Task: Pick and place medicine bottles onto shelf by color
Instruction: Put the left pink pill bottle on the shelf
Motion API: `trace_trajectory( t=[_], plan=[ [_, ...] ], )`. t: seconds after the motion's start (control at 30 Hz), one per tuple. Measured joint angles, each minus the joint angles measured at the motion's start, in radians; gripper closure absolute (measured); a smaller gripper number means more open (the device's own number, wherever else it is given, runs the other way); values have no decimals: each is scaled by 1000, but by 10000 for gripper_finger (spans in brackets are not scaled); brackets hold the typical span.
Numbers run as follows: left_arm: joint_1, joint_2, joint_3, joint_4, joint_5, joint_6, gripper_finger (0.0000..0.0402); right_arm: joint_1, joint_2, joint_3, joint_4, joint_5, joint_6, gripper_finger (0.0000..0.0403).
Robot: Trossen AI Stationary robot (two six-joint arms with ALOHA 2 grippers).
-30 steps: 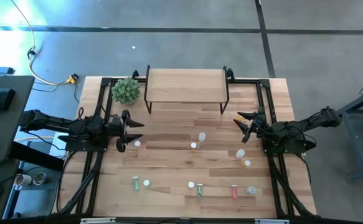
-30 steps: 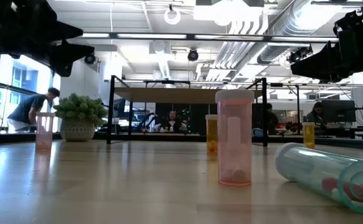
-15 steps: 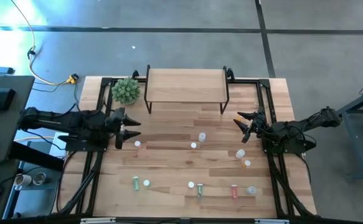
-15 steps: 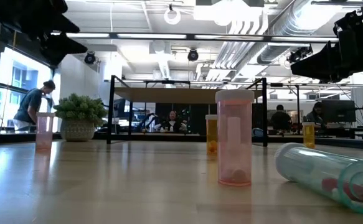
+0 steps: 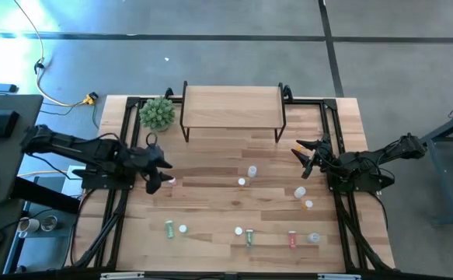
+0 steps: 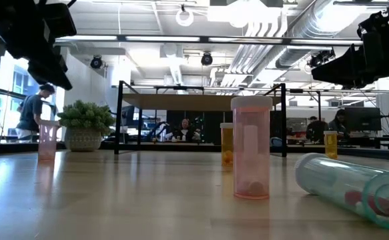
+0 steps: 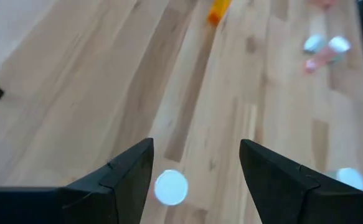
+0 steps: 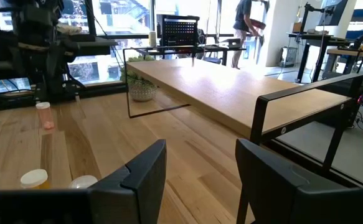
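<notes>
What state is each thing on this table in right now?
left gripper: open, above a pink bottle that stands upright
right gripper: open, empty
shelf: nothing on top
tall pink bottle: upright
clear bottle: lying on its side
plant: upright beside the shelf

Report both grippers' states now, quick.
Left gripper: open, empty, poised above a white-capped pink bottle.
Right gripper: open, empty, waiting off the right end of the shelf.
</notes>
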Motion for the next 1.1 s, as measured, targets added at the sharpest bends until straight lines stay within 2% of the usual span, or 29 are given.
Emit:
trace_trajectory(
  t=[0.4, 0.8, 1.1],
  plan=[
    [-126, 64, 0, -49, -155, -92, 172, 0, 0, 0, 0, 0, 0, 219],
    [-167, 261, 0, -38, -174, -185, 172, 0, 0, 0, 0, 0, 0, 219],
    [-167, 351, 0, -7, -164, -205, 172, 0, 0, 0, 0, 0, 0, 219]
  ],
)
